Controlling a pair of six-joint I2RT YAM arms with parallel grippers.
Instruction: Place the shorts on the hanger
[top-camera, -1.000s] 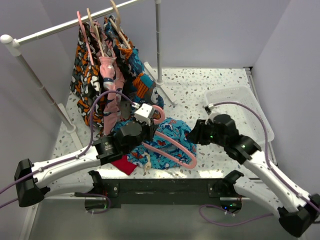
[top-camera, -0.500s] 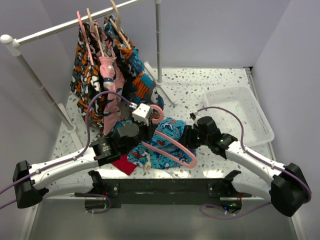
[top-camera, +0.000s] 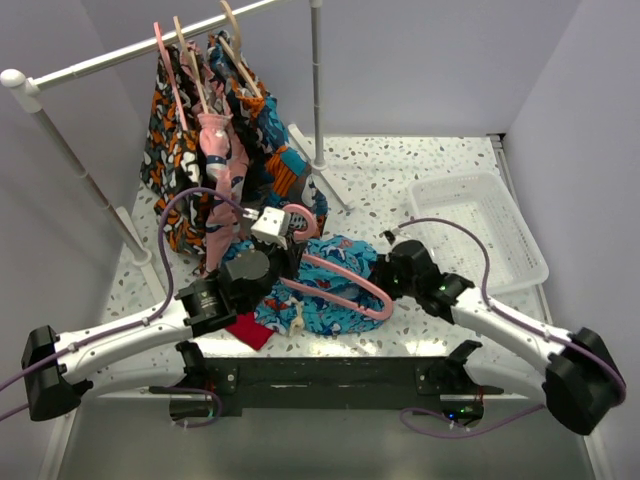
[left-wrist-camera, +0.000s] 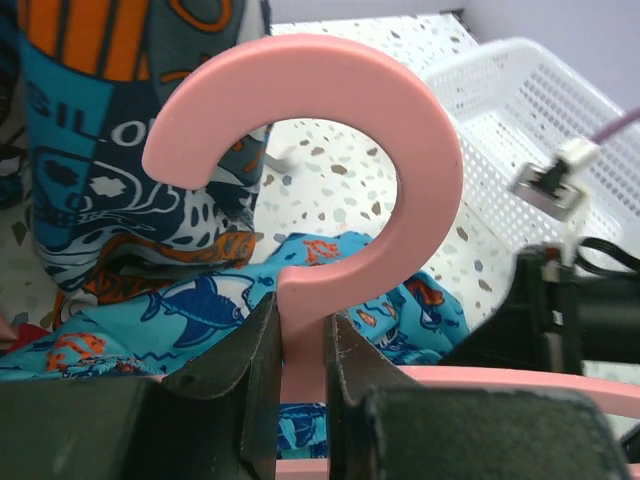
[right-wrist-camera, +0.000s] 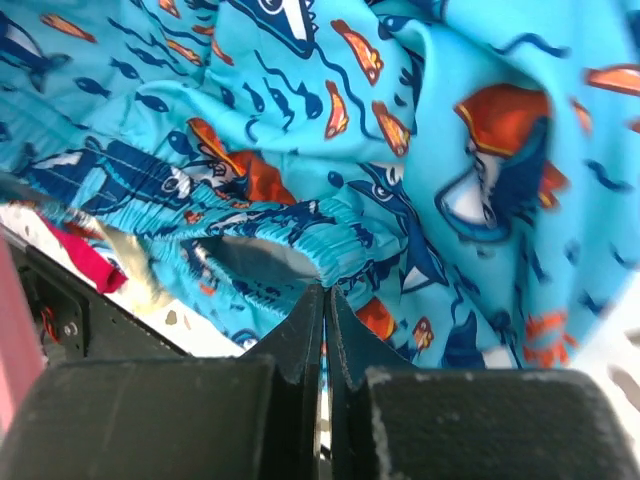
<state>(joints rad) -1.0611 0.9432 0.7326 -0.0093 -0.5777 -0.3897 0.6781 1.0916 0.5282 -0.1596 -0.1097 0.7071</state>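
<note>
my left jaws are clamped on the neck of the hanger (left-wrist-camera: 400, 130), just under its hook, which stands up toward 12 o'clock in my wrist view. my right jaws are pinched nearly flat on a fold of the shorts (right-wrist-camera: 450, 150) at the elastic waistband. from above, the hanger's pink triangle runs from my left jaws toward 4 o'clock, over the shorts, which lie crumpled on the speckled tabletop (top-camera: 420, 165). a red cloth (top-camera: 247, 330) peeks out at the shorts' 8 o'clock, a white basket (top-camera: 490, 205) sits at their 2 o'clock, and patterned garments (top-camera: 175, 150) hang from a rail at 11 o'clock.
</note>
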